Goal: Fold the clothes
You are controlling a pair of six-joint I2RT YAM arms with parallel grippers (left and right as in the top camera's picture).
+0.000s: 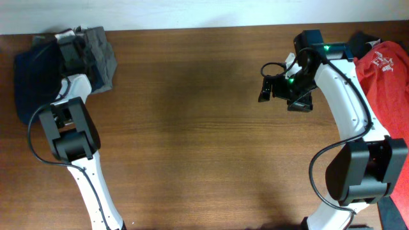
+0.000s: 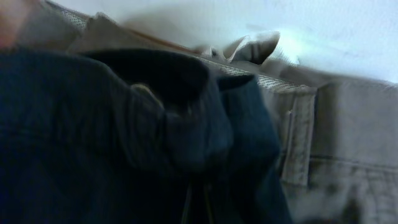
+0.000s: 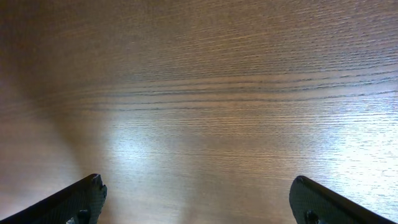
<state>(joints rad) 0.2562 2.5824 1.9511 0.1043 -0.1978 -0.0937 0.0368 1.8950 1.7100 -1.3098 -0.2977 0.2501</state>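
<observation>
Black-fingered, our right gripper (image 3: 196,182) gapes wide above the table (image 1: 192,128). Our left gripper (image 1: 69,48) sits on navy shorts (image 1: 29,76) and grey shorts (image 1: 101,54) at the table's far-left corner; it is shut. A red T-shirt (image 1: 386,76) lies at the table's right edge.

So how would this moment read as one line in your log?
left gripper: on navy shorts and grey shorts pile, shut | right gripper: open over bare table | red T-shirt: lying beside right arm
</observation>
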